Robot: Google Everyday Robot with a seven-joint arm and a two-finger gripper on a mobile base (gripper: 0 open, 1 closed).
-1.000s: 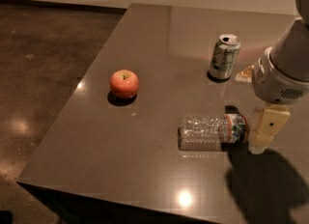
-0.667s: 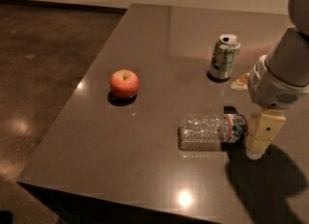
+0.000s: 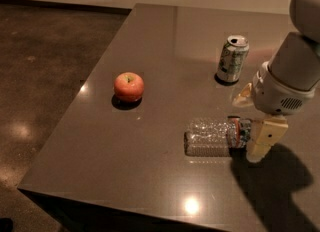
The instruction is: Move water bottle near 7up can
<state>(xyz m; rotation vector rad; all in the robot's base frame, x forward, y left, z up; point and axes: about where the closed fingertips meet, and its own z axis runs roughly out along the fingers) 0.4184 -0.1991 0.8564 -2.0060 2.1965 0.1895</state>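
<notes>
With the gripper (image 3: 261,135) low at the lying water bottle's (image 3: 210,135) cap end, could not tell its grip. Cap hidden; could not read the labels on the bottle or the upright 7up can (image 3: 232,59).

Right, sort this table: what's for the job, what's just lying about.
Job: clear ribbed plastic water bottle, lying down; green-and-white aluminium 7up can, upright; gripper at the bottle's cap end.
Lying about: round red apple, apart from both.

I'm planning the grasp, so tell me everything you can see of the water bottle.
The water bottle is clear, ribbed plastic with a coloured label band near its neck. It lies on its side on the dark table, which reflects it. The gripper sits at its neck end, hiding the cap. The 7up can stands apart, beyond it.
</notes>
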